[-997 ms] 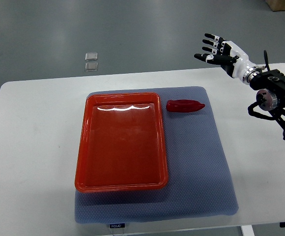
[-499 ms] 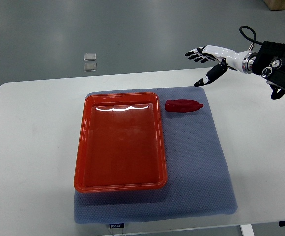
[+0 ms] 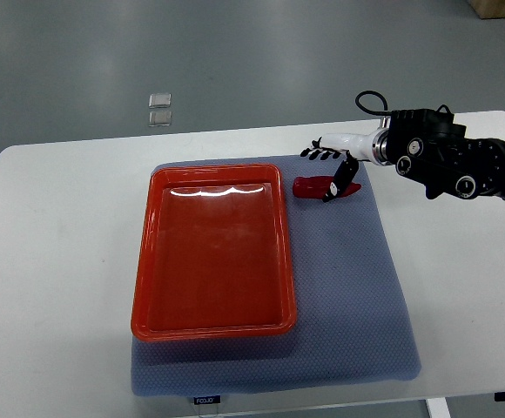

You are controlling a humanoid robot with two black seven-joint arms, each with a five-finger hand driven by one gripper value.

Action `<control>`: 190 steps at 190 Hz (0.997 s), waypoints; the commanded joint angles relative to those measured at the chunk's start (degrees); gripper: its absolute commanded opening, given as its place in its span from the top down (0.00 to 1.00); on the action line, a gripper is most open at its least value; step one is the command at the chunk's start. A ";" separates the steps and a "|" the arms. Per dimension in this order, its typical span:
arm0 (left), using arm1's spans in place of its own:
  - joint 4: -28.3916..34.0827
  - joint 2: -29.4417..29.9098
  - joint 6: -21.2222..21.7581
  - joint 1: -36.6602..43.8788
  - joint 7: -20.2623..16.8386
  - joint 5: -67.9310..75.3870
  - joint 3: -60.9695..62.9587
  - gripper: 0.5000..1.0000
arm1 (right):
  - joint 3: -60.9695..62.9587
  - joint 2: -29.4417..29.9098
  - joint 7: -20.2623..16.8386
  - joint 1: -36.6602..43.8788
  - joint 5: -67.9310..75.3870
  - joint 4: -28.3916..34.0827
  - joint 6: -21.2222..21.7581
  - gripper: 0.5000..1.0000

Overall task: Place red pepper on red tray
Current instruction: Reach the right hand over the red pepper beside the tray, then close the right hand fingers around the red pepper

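Your white counter carries a blue-grey mat whose near edge sits close to the counter's near edge; a small label shows at that edge, print too small to read. On the mat's left half you have the red tray, long side running near to far, nothing in it, glare along its far wall. Right half of the mat is bare up to the far right corner.

There the red pepper lies flat on the mat, just beside the tray's far right corner, apart from it, tip pointing right. It is not on the tray.

Your right hand comes in from the right edge over the far right part of the counter, black forearm with a cable loop, white palm, dark fingers. Fingers are spread, pointing left just past the pepper's far side; the thumb hangs down over the pepper's right end. Can't tell if the thumb touches it. Nothing is gripped.

Left arm does not show.

Beyond the counter's far edge, on the grey floor, two small clear squares lie one behind the other.
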 commanded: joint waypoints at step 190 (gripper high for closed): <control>0.00 0.00 0.00 0.01 0.01 0.00 0.00 0.00 | -7.42 4.76 -5.40 2.97 -13.04 -2.45 0.09 0.39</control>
